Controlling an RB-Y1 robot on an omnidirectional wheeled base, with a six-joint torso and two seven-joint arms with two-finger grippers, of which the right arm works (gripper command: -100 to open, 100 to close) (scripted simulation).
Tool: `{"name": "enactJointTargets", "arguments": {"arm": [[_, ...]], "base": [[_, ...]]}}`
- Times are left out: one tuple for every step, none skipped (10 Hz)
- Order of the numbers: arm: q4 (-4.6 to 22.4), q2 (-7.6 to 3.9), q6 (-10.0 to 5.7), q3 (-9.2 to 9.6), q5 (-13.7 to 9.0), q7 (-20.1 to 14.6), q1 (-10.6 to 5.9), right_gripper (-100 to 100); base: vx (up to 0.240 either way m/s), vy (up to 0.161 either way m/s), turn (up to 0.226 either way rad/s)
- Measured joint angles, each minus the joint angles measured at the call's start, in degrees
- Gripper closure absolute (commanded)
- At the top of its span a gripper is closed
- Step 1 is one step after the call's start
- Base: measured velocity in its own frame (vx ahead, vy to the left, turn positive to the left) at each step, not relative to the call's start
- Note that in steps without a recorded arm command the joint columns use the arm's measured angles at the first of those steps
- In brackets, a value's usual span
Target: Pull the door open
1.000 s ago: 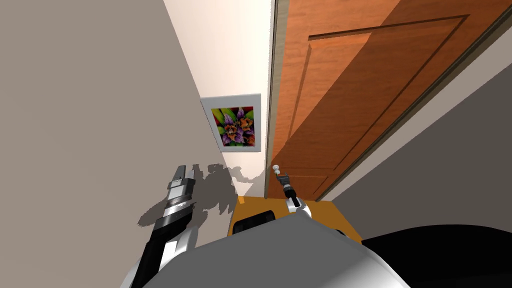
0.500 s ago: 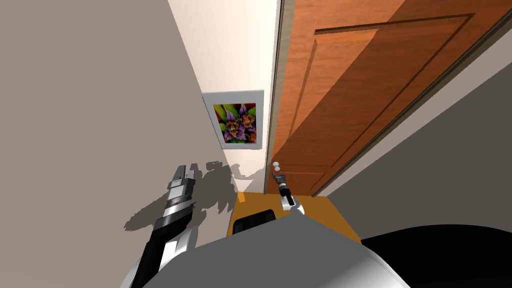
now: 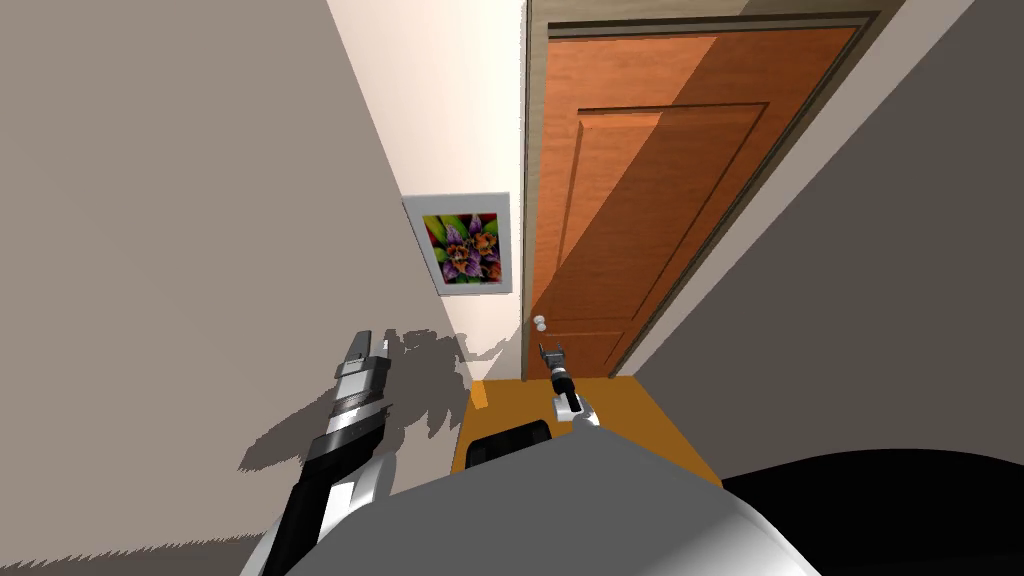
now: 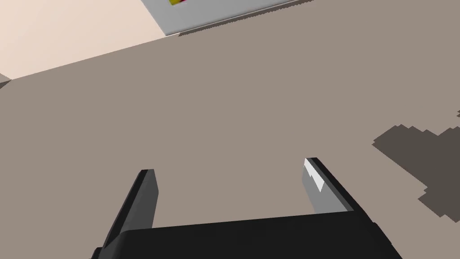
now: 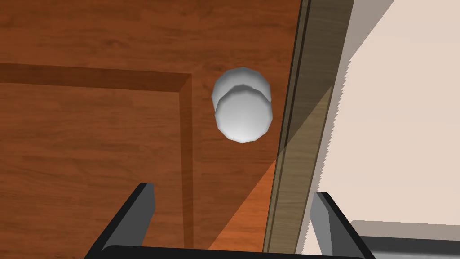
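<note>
The panelled reddish-brown door (image 5: 90,148) shows clear wood grain, smooth and satin. Its round pale grey knob (image 5: 243,112) is smooth with a soft sheen. The dull olive-brown door frame (image 5: 310,90) looks faintly grained; the taupe wall (image 4: 247,99) is flat matt.

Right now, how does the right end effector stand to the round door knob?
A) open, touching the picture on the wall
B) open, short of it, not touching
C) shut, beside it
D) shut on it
B: in the right wrist view the right end effector is open, and the pale door knob on the brown door lies beyond it, untouched.
</note>
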Motion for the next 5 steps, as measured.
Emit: {"name": "enactJointTargets", "arguments": {"arm": [[2.18,-1.11,-1.0,-0.54,-0.35,-0.03,-0.87,-100],[1.33,-1.37,-0.91,-0.55,-0.36,-0.17,-0.39,-100],[0.05,-2.31,-0.22,-0.76,-0.52,-0.62,0.38,-100],[0.3,-3.52,-0.5,-1.23,-0.87,-1.21,0.81,-100],[-1.53,-3.85,-0.02,-1.6,-1.09,-1.6,2.04,-100]], "base": [[0.12,-0.012,0.095],[0.194,-0.005,0.25],[0.214,-0.008,0.298],[0.19,0.011,0.287],[0.13,0.004,0.044]]}}
